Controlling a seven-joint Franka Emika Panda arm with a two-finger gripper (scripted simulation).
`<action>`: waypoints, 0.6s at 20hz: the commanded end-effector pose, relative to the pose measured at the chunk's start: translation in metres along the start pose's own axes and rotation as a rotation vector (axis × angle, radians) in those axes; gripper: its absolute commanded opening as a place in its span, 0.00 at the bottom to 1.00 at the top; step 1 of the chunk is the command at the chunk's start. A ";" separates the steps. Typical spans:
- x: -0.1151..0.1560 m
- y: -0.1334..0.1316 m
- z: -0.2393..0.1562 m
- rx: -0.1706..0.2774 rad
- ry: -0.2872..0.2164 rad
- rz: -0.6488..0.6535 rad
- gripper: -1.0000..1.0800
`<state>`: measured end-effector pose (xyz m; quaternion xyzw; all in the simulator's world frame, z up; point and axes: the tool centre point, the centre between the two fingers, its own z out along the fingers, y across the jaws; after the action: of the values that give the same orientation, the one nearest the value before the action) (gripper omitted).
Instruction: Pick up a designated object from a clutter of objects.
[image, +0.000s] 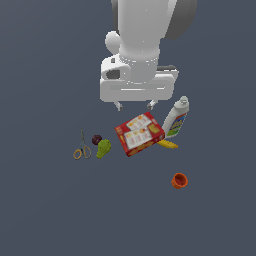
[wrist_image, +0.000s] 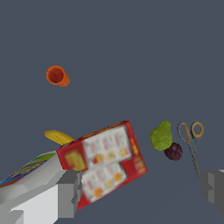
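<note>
Your gripper (image: 135, 105) is hanging empty above the clutter, jaws spread wide — nothing is grasped yet, so the whole pick is waiting. Beneath it the box (image: 139, 134) is crowding the bottle (image: 176, 118) and banana (image: 168, 144). Farther out the cup (image: 179, 180) is standing alone upright — you're getting open floor all round.

We see the pincer (image: 135, 105) above the clutter, fingertips apart and empty, nearest the red cracker box (image: 139, 134). White bottle (image: 176, 118) leans by the box; yellow banana (image: 168, 144) pokes out beneath. Dark plum (image: 96, 139) touches green pear (image: 103, 148), scissors (image: 82, 147) beside. Orange cup (image: 179, 180) stands apart on the worktop (image: 45, 210).
</note>
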<state>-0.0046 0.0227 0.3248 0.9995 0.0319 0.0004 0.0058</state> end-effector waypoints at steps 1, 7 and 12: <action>0.000 0.000 0.000 0.000 0.000 0.000 0.96; 0.001 0.001 -0.005 0.009 0.019 -0.012 0.96; 0.000 0.001 -0.007 0.012 0.024 -0.017 0.96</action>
<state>-0.0043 0.0218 0.3314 0.9991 0.0397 0.0120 -0.0002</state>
